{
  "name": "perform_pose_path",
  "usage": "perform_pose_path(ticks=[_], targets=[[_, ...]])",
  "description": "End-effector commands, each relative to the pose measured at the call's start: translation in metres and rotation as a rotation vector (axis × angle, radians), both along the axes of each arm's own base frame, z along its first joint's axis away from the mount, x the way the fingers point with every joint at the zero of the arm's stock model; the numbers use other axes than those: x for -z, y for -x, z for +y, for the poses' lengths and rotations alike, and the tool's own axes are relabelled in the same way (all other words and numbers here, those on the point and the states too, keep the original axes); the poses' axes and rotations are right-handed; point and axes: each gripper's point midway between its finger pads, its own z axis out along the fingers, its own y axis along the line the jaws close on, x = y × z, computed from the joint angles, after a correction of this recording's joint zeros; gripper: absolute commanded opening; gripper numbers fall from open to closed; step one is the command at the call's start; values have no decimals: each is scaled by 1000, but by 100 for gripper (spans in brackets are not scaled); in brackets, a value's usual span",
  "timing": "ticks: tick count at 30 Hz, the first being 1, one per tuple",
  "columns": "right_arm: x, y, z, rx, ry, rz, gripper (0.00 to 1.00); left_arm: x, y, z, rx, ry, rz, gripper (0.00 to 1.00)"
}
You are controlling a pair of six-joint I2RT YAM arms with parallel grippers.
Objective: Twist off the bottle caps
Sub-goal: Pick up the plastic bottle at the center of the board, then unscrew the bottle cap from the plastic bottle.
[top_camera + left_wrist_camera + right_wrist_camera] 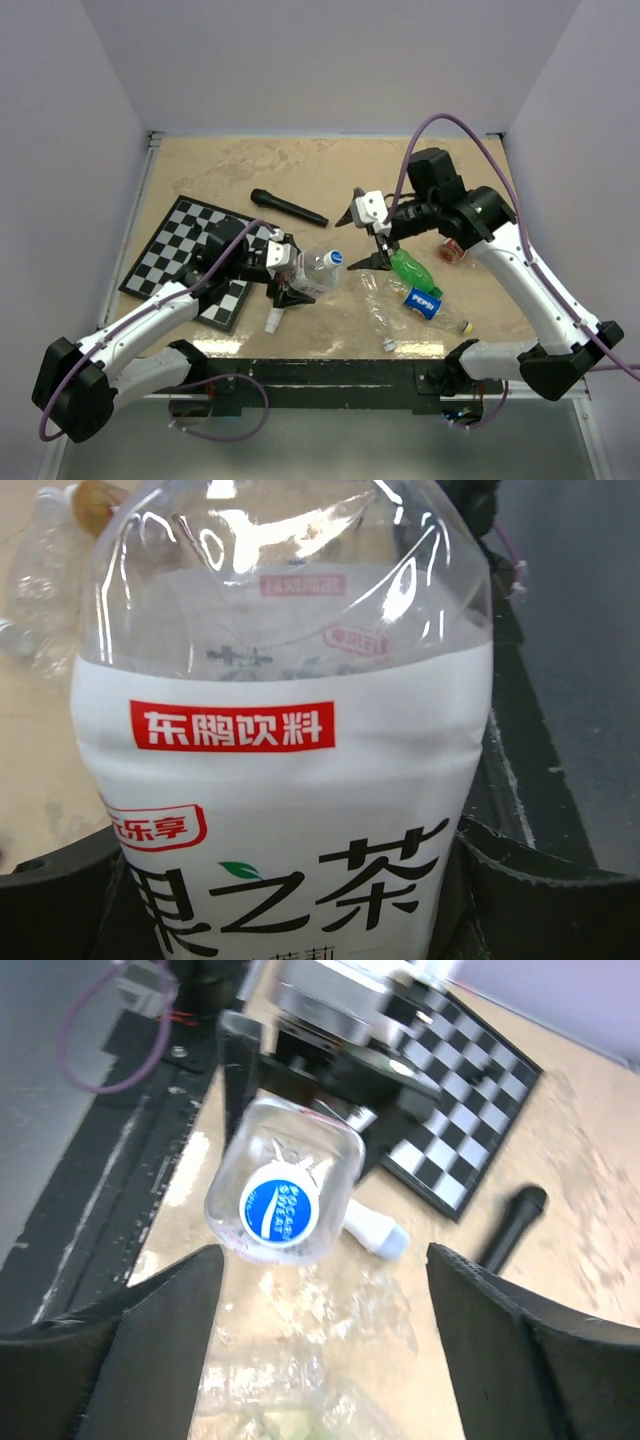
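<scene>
My left gripper [287, 278] is shut on a clear bottle with a white label [280, 810], which fills the left wrist view. The bottle [315, 272] points right, and its blue cap [335, 258] is screwed on. My right gripper [346, 246] is open, with its fingers on either side of the space just in front of the cap. In the right wrist view the blue cap [279, 1207] faces the camera, above and left of the gap between my open right gripper [320, 1345]. A crushed clear bottle [378, 305] has a white cap [388, 346].
A green bottle [413, 271] and a Pepsi bottle [423, 303] lie under the right arm. A checkered board [170, 250] sits on the left, with a black microphone [288, 208] behind it. A white cylinder [273, 320] lies near the front edge, and a small reddish object [450, 250] is on the right.
</scene>
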Motion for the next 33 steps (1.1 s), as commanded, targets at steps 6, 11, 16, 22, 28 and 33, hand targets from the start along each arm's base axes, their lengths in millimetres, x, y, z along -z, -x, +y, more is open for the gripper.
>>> perform_pose_path(ticks=[6,11,16,22,28,33], targets=[[-30,-41,-31,312,-103,87,90,-23,-61,19,-358,-82,-156,0],[-30,-69,-44,496,-149,179,92,-28,-74,24,-430,-106,-180,0],[-27,-76,-45,549,-166,259,92,-39,-85,22,-473,-140,-215,0],[-37,-81,-44,615,-177,339,93,-36,-95,12,-510,-200,-187,0],[-31,-82,-43,640,-181,396,95,-24,-93,11,-515,-198,-177,0],[-19,-86,-33,595,-165,467,95,-18,-90,12,-508,-191,-173,0]])
